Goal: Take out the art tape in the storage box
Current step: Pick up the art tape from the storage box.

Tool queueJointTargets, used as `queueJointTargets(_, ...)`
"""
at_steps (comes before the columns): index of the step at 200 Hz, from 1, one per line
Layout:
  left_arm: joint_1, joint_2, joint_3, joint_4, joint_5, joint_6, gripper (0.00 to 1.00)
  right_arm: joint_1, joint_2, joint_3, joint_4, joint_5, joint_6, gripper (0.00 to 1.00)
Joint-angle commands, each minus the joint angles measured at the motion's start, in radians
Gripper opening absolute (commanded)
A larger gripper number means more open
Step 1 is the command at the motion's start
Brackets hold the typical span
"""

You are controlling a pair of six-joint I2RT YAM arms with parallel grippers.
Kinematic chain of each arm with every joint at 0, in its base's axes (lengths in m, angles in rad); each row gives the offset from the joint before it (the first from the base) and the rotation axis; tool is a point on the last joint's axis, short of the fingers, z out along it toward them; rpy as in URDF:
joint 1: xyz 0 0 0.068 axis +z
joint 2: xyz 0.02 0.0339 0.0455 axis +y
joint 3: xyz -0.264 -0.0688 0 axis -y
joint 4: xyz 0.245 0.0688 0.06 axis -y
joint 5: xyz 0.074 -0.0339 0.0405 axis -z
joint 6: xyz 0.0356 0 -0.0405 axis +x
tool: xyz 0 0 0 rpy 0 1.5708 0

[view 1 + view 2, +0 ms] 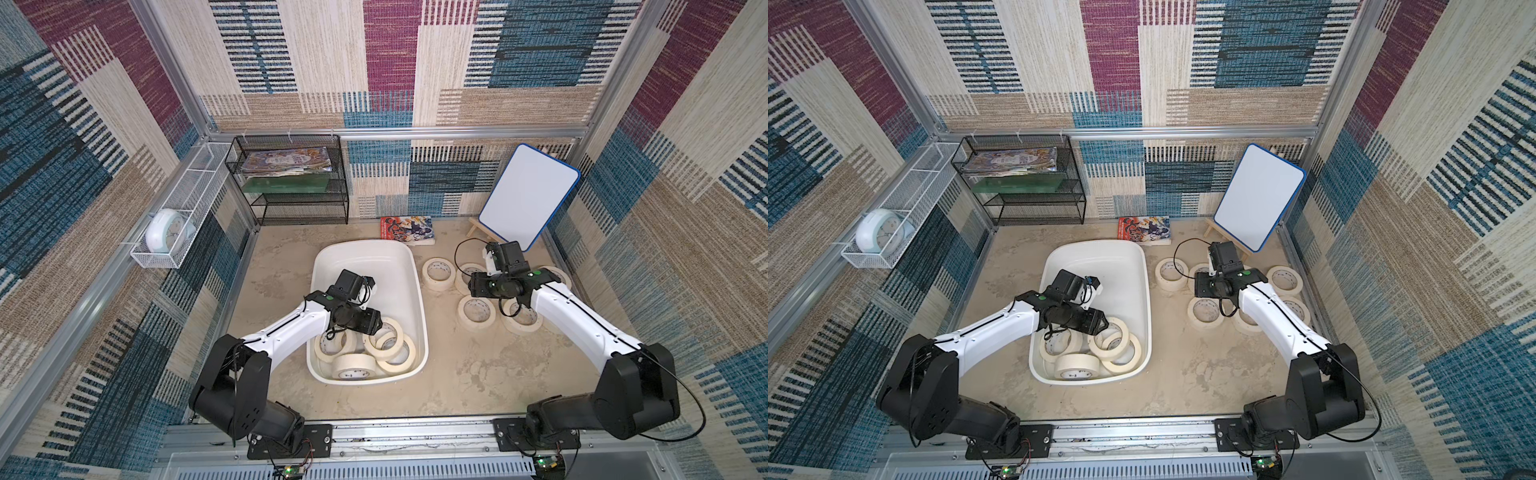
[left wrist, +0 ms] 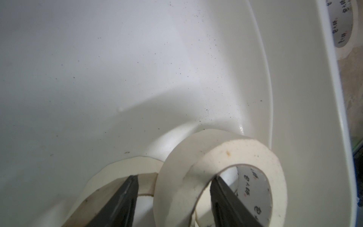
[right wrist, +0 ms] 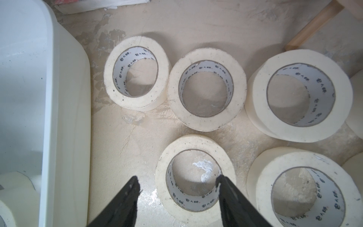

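The white storage box (image 1: pixel 365 243) (image 1: pixel 1100 245) sits mid-table, with several cream art tape rolls (image 1: pixel 353 368) piled at its near end. My left gripper (image 2: pixel 174 178) (image 1: pixel 365 324) reaches into that pile. Its jaws are open astride the wall of a tilted roll (image 2: pixel 216 157): one finger is inside the core, the other outside with a small gap. Several more rolls (image 1: pixel 438 274) (image 3: pixel 206 88) lie flat on the table right of the box. My right gripper (image 3: pixel 177 179) (image 1: pixel 478 286) hovers open over one of them (image 3: pixel 194 142), holding nothing.
A black wire rack (image 1: pixel 299 183) with magazines stands at the back left. A white wire basket (image 1: pixel 183 208) holding a clock hangs on the left wall. A book (image 1: pixel 407 230) lies behind the box, and a whiteboard on an easel (image 1: pixel 528 195) stands at the back right.
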Motion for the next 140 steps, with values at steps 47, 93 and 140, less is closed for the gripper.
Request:
queueJointTargets(47, -0.002, 0.019, 0.022, -0.051, -0.003, 0.007, 0.31, 0.043, -0.006, 0.036, -0.02, 0.003, -0.009, 0.67)
queueJointTargets(93, -0.001, 0.033, 0.07, -0.071, -0.044, 0.022, 0.17, 0.192, 0.067, 0.131, -0.04, -0.003, 0.009, 0.67)
queueJointTargets(140, -0.002, 0.065, 0.202, -0.115, -0.16, 0.05, 0.13, 0.38, 0.219, 0.353, -0.066, -0.017, 0.011, 0.67)
